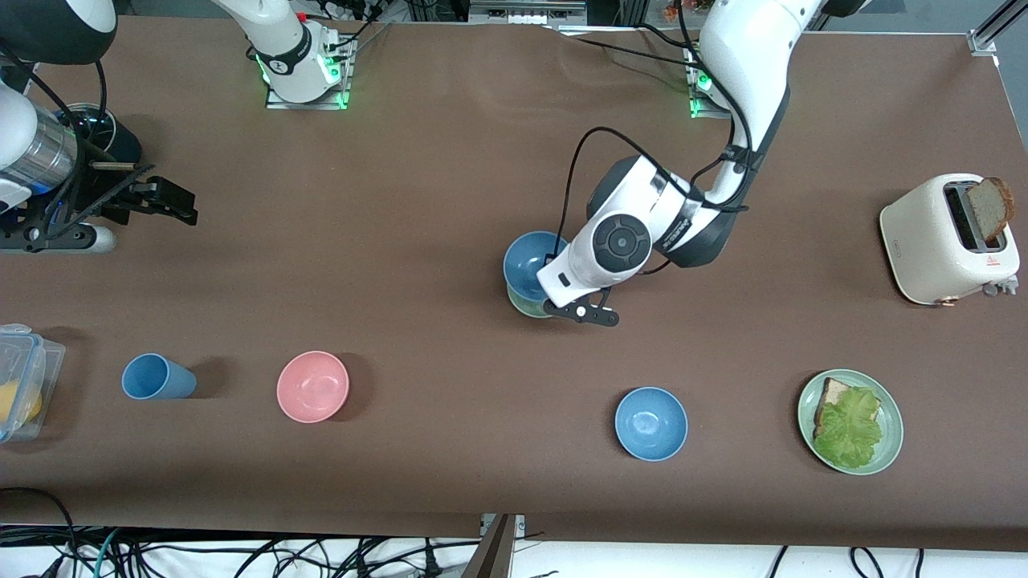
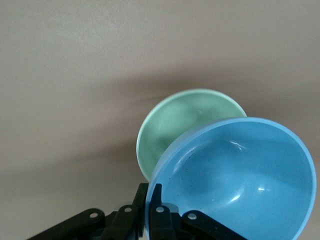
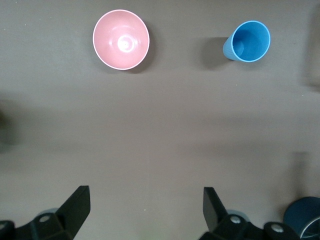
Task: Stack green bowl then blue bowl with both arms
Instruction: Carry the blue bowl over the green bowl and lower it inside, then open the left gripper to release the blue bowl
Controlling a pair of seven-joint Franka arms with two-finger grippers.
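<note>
Holding one blue bowl (image 1: 532,262) by its rim, left gripper (image 1: 580,311) pinched shut, over one green bowl (image 1: 526,305) on table (image 1: 418,201) | right gripper (image 3: 145,210) spread wide, waiting above bare table | also one pink bowl (image 1: 312,386), one brighter blue bowl (image 1: 650,423), one blue cup (image 1: 157,377)

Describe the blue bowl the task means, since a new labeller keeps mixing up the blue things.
Start at the white left arm reaching to mid-table. Its tool is shut on the rim of the blue bowl, held up over the green bowl. The other blue bowl sits alone nearer the front camera, and the blue cup is taller.
</note>
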